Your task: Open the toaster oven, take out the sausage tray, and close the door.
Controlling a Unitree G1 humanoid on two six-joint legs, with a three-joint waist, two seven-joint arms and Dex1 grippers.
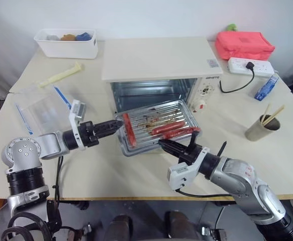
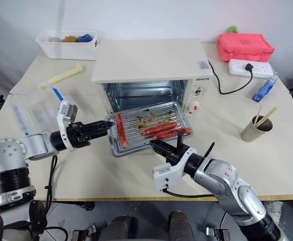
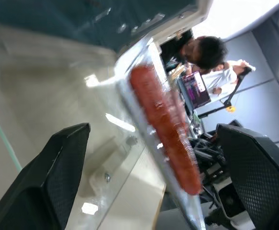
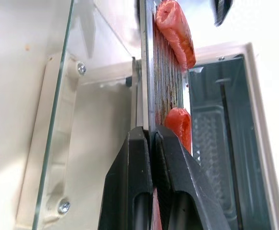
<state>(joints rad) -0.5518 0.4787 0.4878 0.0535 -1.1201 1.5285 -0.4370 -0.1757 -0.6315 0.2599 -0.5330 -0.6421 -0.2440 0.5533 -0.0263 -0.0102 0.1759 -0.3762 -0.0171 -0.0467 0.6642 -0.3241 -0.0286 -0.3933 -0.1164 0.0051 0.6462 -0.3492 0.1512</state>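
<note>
- My right gripper (image 4: 151,136) is pinching the near rim of the sausage tray (image 1: 156,125), fingers clamped tight on the thin metal edge, so it's holding the tray out in front of the toaster oven (image 1: 159,68).
- My left gripper (image 1: 117,125) is sitting wide open at the tray's left end; in the left wrist view the two black fingers (image 3: 53,177) are standing either side of one sausage, not gripping anything.
- The tray is hanging just outside the oven mouth, over the door (image 4: 53,120), which is lying flat open on the table (image 1: 136,173). One tray, silver, ridged bottom.
- I'm counting three red sausages for sure: one lying lengthwise along the left end (image 1: 128,129), two more towards the right side (image 1: 169,128). Could be another tucked in there, I can't tell.
- One oven, cream white, shiny inside. There's writing on the front right corner and a small sticker on top, both too small for me to read.
- Other stuff further out: one white bin (image 1: 67,43) with a few bits in it, one clear plastic box with blue trim (image 1: 45,108), one pink bag (image 1: 244,45), one white power strip (image 1: 251,66), one metal cup (image 1: 261,128) with chopsticks, one blue packet (image 1: 266,88).
</note>
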